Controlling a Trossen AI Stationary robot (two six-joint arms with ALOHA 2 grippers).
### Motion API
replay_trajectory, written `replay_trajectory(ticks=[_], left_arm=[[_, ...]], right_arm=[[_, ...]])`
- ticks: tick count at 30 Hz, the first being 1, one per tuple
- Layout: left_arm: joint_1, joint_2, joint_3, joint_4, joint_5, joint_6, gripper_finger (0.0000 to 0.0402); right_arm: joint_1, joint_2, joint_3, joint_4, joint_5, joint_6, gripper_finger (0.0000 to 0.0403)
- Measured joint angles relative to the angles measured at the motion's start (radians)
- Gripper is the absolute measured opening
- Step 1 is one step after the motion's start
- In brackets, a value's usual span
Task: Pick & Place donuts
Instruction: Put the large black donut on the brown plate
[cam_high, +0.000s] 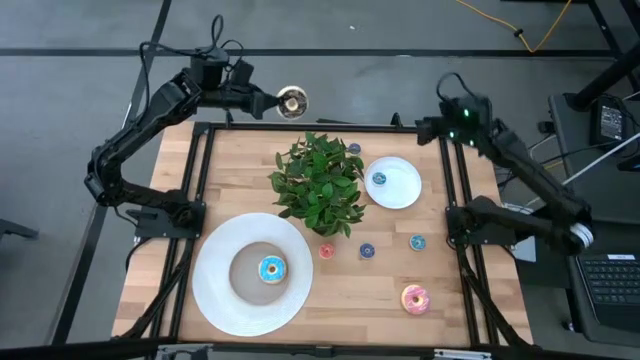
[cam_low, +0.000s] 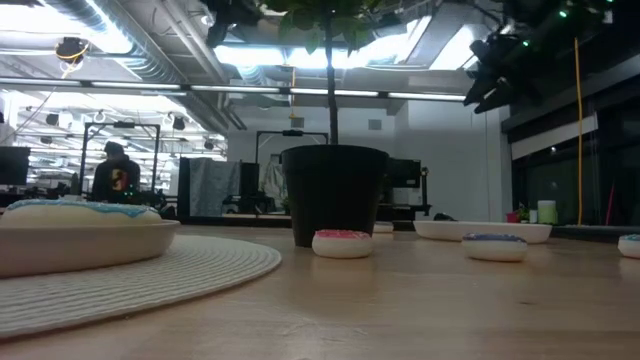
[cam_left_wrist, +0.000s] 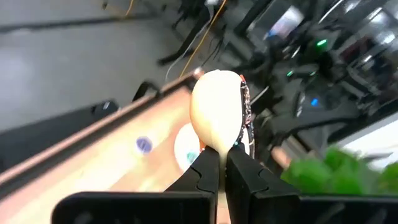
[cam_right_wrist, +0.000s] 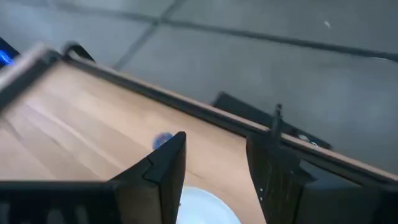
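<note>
Wooden table (cam_high: 250, 185) in a bright workshop: left gripper (cam_high: 272, 101) clamps a donut (cam_high: 291, 101) beyond its far edge; right gripper (cam_right_wrist: 214, 165) gapes, empty.

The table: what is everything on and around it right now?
Big plate: one, white, front left.
Blue donut: one, in a bowl on the big plate.
Small plate: one, white, right of the plant, holding a tiny blue donut.
Plant: one, green, black pot, centre.
Pink donut: one, front right.
Tiny donuts: red, blue, teal, in a row; another blue behind the plant.
Chocolate donut: one, held beyond the far edge.
Left gripper: shut on the chocolate donut.
Right gripper: open, far right corner.
</note>
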Motion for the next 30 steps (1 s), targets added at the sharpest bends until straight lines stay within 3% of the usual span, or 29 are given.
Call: replay_trajectory(ticks=[7, 13, 20, 30], left_arm=[[-0.034, -0.01, -0.012, -0.124, -0.058, 0.086, 0.0003], [-0.061, -0.116, -0.167, -0.087, -0.072, 0.103, 0.0003], [-0.068, -0.305, -0.391, 0.025, -0.081, 0.059, 0.0003], [-0.132, -0.486, -0.575, 0.048, -0.13, 0.016, 0.0003]], right_arm=[[0.018, -0.198, -0.298, 0.288, 0.043, 0.102, 0.0168], [0.022, -0.299, -0.458, 0.402, 0.061, 0.115, 0.0168], [0.022, -0.387, -0.56, 0.424, 0.066, 0.096, 0.0168], [0.022, -0.525, -0.709, 0.417, 0.192, 0.135, 0.0168]])
